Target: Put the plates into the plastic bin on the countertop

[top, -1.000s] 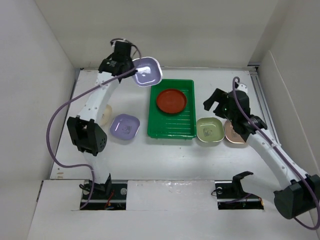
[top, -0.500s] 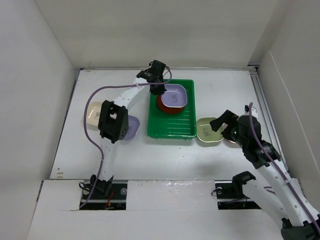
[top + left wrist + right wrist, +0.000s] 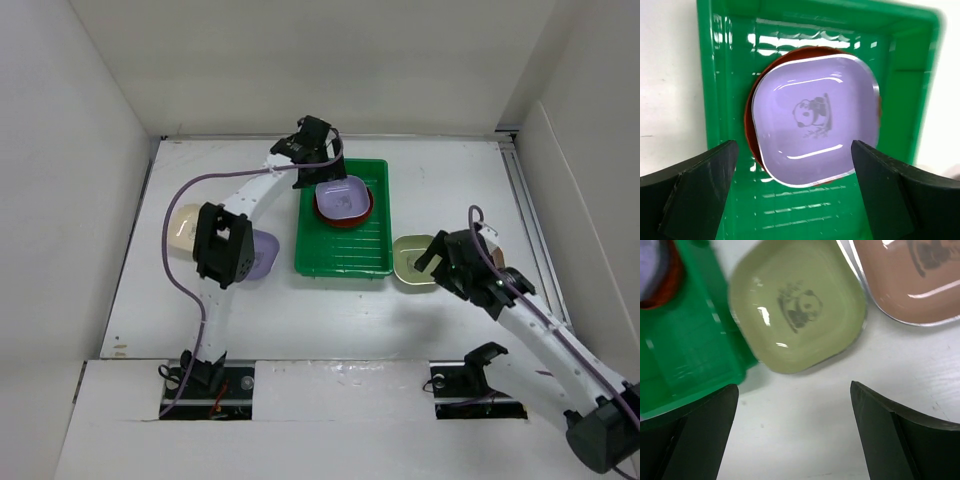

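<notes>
One plain white countertop (image 3: pixel 440 180), walled by white panels. At its centre, one green bin (image 3: pixel 340 252), long side running 12 to 6 o'clock, ribbed floor bare toward the 6 o'clock end.

Two arms reaching in from the 6 o'clock edge. Left gripper (image 3: pixel 322 172) over the 12 o'clock end of the bin (image 3: pixel 720 75). From the left wrist, left gripper (image 3: pixel 792 145) spread wide, fingers well apart on either side of the view, touching no plate, holding nothing. Right gripper (image 3: pixel 440 255) at 3 o'clock of the bin, above the counter. From the right wrist, right gripper (image 3: pixel 794 386) likewise wide open, nothing between the fingers but bare white surface.

Six plates in sight:
- Round red plate (image 3: pixel 328 219) in the 12 o'clock half of the bin, mostly covered; only its rim (image 3: pixel 748 130) showing.
- Lavender plate (image 3: pixel 340 197) lying flat on the red one, panda print up (image 3: pixel 815 120).
- Second lavender plate (image 3: pixel 262 255) on the counter at 9 o'clock of the bin, partly hidden by the left arm.
- Cream plate (image 3: pixel 182 225) farther out toward 9 o'clock.
- Light green plate (image 3: pixel 410 262) at 3 o'clock, just beside the bin (image 3: pixel 685 350); rim (image 3: pixel 797 305) seemingly touching it.
- Tan-pink plate (image 3: pixel 910 280) at 3 o'clock of the green one, edges close.
</notes>
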